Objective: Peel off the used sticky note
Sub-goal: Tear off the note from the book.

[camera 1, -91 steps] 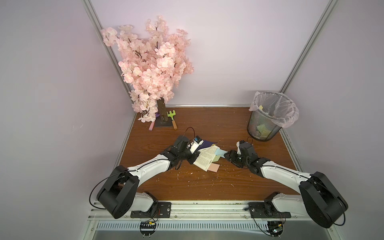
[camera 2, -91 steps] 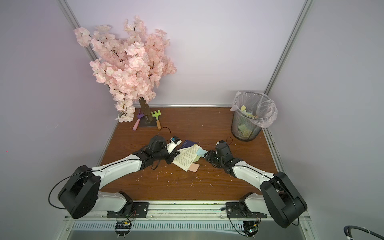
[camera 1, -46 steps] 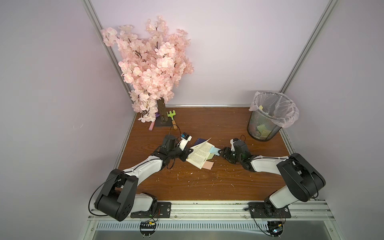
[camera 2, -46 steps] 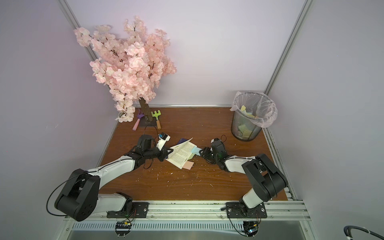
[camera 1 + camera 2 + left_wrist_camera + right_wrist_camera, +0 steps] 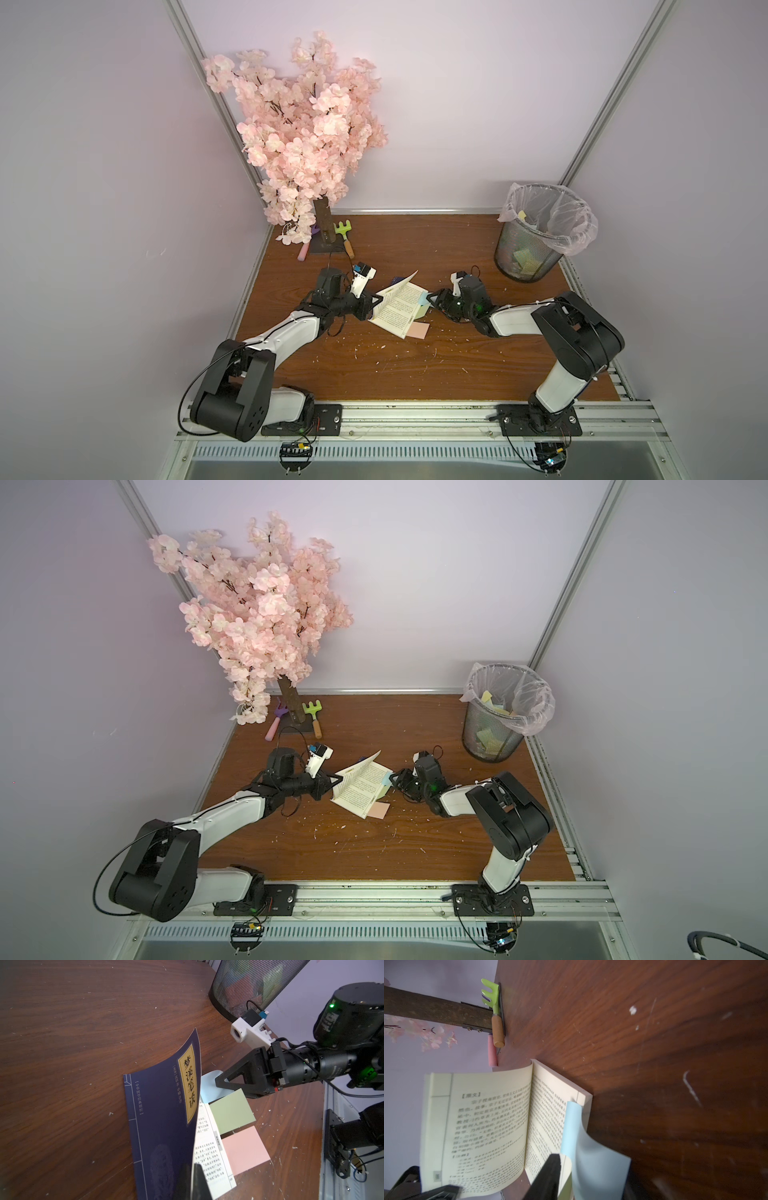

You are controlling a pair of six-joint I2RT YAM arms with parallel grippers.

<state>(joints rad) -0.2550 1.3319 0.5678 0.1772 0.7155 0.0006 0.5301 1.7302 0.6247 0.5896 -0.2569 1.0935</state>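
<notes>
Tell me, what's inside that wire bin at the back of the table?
The wire bin holds a clear plastic liner with discarded paper notes, yellow and green ones showing. Liner folds and mesh hide the bottom, so their number is unclear.
</notes>
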